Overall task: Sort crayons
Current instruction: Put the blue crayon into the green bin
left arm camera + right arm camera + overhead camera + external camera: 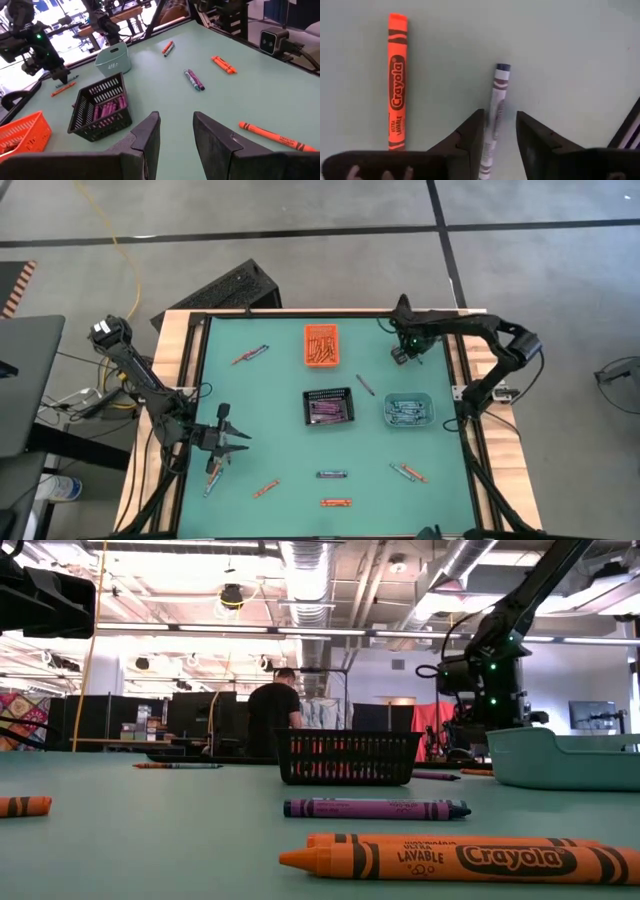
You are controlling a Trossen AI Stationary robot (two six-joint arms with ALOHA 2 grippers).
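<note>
Green surface stood in an open workshop; right tool, fingers parted, straddled a teal paper-wrapped crayon lengthwise beside a parallel orange crayon.

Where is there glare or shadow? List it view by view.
Low view: ceiling lamps glare, the black mesh bin is backlit. Left wrist view: windows behind wash out. Right wrist view: even light on the orange crayon. High view: flat, no glare.

A green table is carrying three bins near its middle: orange, black mesh and teal. Loose crayons are lying scattered around them (mostly toward the near edge).
</note>
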